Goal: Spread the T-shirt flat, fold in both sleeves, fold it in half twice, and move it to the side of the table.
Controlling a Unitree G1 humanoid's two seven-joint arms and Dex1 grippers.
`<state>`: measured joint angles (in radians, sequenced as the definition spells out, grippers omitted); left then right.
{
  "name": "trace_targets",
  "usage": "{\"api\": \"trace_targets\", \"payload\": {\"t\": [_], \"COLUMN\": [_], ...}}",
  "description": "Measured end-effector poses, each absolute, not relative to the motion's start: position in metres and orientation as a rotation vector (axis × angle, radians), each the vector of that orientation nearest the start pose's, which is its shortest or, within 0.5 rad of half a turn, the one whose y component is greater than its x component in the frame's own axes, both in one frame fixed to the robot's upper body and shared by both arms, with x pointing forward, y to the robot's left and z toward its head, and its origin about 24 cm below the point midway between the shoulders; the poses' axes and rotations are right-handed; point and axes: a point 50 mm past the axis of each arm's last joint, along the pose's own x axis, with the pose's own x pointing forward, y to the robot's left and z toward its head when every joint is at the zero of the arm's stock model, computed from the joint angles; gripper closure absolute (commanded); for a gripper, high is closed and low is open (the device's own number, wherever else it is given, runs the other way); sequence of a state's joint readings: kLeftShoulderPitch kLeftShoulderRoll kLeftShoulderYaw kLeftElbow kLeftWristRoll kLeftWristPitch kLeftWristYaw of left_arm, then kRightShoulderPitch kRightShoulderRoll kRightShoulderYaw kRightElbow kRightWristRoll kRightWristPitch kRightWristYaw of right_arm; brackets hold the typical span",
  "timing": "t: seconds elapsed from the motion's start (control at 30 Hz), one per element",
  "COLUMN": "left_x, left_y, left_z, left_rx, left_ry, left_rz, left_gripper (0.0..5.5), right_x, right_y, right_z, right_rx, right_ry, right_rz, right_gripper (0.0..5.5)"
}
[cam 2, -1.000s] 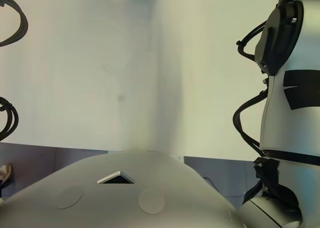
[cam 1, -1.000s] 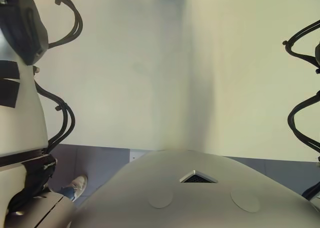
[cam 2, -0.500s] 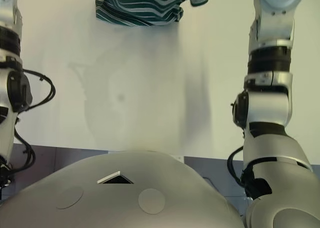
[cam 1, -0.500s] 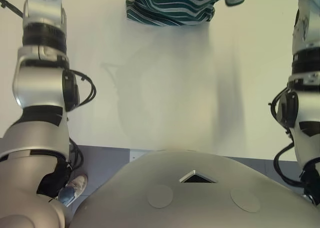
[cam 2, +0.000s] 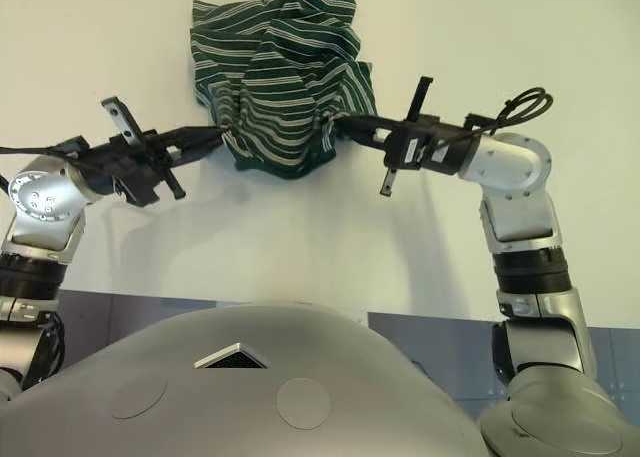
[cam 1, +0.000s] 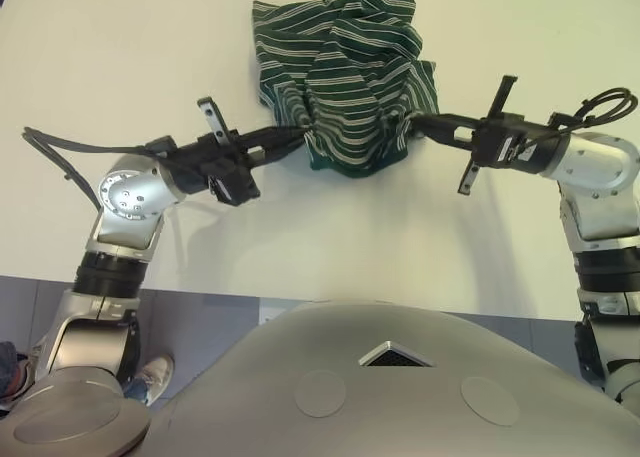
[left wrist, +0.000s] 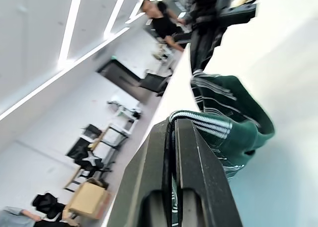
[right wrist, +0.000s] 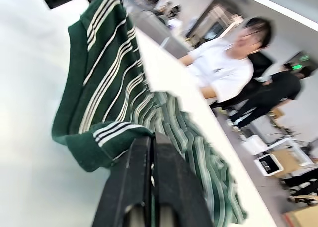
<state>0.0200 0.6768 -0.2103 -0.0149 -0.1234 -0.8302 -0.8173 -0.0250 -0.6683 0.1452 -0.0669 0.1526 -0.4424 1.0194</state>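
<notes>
Currently the T-shirt (cam 1: 345, 77), dark green with thin white stripes, sits in a crumpled heap at the upper centre of the head views, on the far part of the white desk (cam 1: 300, 237). Its top edge lies just inside the upper border of the frame. Collar, sleeves and hem cannot be told apart in the bunched folds.

The left pincer (cam 1: 298, 132) enters the heap from the left of the frame. Its tips are buried in the cloth at the lower left edge of the garment. In the left wrist view the jaws stand pressed together, with a striped fold clamped between them.

The right pincer (cam 1: 408, 125) enters from the right of the frame at about the same height, and its tips are likewise hidden by fabric. In the right wrist view the jaws are closed on a rolled striped edge.

Between the two grip points the lower edge of the garment hangs in a rounded lobe. Whether that lobe touches the desk or is raised clear of it cannot be determined.
</notes>
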Motion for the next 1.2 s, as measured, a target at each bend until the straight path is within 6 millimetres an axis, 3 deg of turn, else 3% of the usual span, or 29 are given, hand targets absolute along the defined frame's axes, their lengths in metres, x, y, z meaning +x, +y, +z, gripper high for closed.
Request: {"api": "trace_targets", "payload": {"t": [0.23, 0.4, 0.5, 0.67, 0.87, 1.13, 1.2], "left_x": [0.148, 0.119, 0.111, 0.114, 0.131, 0.133, 0.127], "left_y": [0.172, 0.175, 0.179, 0.192, 0.212, 0.207, 0.202], "left_z": [0.056, 0.04, 0.04, 0.059, 0.05, 0.041, 0.04], "left_rx": [0.724, 0.69, 0.674, 0.529, 0.572, 0.581, 0.564], "left_ry": [-0.314, -0.189, -0.17, -0.194, -0.111, -0.109, -0.107], "left_rz": [-1.493, -1.678, -1.726, -1.673, -1.593, -1.6, -1.655], "left_gripper": [5.5, 5.5, 5.5, 5.5, 5.5, 5.5, 5.5], "right_x": [0.169, 0.145, 0.134, 0.122, 0.12, 0.123, 0.125], "right_y": [-0.183, -0.192, -0.19, -0.191, -0.193, -0.193, -0.192], "right_z": [0.047, 0.035, 0.032, 0.029, 0.028, 0.03, 0.033], "right_rx": [-0.707, -0.691, -0.638, -0.529, -0.501, -0.475, -0.468], "right_ry": [0.089, 0.209, 0.225, 0.263, 0.28, 0.277, 0.27], "right_rz": [1.58, 1.693, 1.745, 1.807, 1.817, 1.796, 1.783], "right_gripper": [5.47, 5.47, 5.47, 5.47, 5.47, 5.47, 5.17]}}
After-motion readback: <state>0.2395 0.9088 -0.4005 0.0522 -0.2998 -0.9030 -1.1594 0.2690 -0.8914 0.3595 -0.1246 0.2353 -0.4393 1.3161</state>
